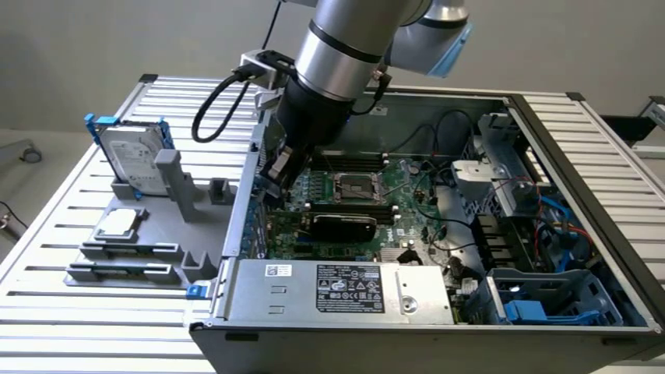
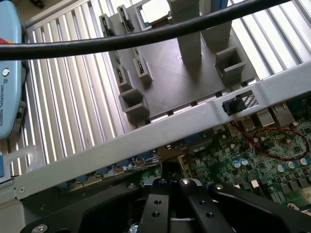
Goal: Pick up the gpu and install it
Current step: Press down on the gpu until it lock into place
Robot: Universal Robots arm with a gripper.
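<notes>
Gpu (image 1: 340, 224): black cooler face up, lying on the motherboard (image 1: 353, 210) inside the open computer case (image 1: 540, 234), below the processor socket (image 1: 353, 185). My pincer (image 2: 171, 194): fingers together, empty, low by the case wall beside the card. Step, as I judge: pick-up and placing done; at most needs pressing, seating of card.

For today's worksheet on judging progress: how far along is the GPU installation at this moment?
Done: the gpu already sits on the motherboard inside the computer case, black cooler visible. In hand: nothing seen; the shut gripper hangs over the board by the case wall. Left: whether it is fully seated cannot be told.
</notes>
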